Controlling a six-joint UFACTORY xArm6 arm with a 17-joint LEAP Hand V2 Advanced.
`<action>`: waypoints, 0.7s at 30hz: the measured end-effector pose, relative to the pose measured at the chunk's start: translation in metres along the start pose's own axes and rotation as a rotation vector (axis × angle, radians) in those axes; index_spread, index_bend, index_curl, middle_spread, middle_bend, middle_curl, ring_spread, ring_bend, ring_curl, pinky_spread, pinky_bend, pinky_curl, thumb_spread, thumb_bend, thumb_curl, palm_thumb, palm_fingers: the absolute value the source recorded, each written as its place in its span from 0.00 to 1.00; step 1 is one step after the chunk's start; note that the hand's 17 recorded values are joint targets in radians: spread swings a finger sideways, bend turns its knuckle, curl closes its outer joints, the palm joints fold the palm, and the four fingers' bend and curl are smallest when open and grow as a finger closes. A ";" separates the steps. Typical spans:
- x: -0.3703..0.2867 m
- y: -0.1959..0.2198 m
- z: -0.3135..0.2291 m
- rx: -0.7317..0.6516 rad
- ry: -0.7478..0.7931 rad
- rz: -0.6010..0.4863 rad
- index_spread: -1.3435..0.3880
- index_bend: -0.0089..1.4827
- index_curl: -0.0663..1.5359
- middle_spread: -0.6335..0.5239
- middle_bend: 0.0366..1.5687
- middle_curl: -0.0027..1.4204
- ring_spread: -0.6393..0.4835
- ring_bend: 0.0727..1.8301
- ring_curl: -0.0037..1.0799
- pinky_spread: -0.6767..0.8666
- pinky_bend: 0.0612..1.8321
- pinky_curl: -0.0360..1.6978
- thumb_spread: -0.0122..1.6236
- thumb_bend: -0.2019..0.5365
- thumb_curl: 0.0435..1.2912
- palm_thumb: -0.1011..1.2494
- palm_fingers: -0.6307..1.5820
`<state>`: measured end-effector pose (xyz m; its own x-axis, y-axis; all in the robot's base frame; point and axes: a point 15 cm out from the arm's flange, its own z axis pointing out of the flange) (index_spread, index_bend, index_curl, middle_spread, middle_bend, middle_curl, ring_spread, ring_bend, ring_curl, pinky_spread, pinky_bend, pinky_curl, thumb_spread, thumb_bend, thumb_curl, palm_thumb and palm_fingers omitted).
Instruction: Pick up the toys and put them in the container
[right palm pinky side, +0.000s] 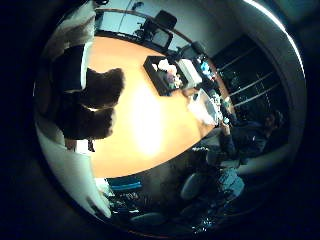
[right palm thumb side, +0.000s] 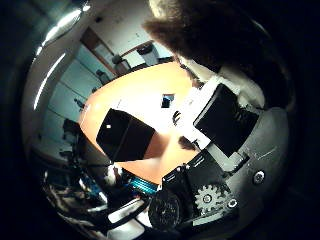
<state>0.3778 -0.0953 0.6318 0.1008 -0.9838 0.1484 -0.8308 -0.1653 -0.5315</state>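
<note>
Hand (right palm thumb side: 220, 130) curled round brown furry toy (right palm pinky side: 97, 102), above table (right palm pinky side: 145, 125)

The hand (right palm thumb side: 225, 130) fills the right side of the thumb-side view, white and black parts running from the upper right down to a geared part at the lower middle. In the little-finger-side view its fingers (right palm pinky side: 75, 65) reach in along the left edge, curled round a brown furry toy (right palm pinky side: 100, 100) held against the palm.
</note>
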 end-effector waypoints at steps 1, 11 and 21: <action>-0.013 -0.004 -0.009 0.023 -0.010 -0.019 0.67 0.78 0.57 0.45 0.89 0.53 0.36 0.71 0.78 0.32 0.61 0.66 0.75 0.26 0.34 0.84 0.78; -0.171 -0.049 -0.098 0.331 -0.233 -0.185 0.67 0.78 0.56 0.45 0.89 0.53 0.36 0.71 0.78 0.32 0.60 0.68 0.74 0.26 0.36 0.83 0.79; -0.324 -0.067 -0.151 0.489 -0.541 -0.333 0.67 0.79 0.55 0.45 0.89 0.52 0.36 0.71 0.78 0.31 0.59 0.69 0.73 0.26 0.38 0.83 0.79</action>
<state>0.3182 0.2450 0.7453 0.6565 -0.7543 0.0053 -0.3892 -0.3447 -0.8542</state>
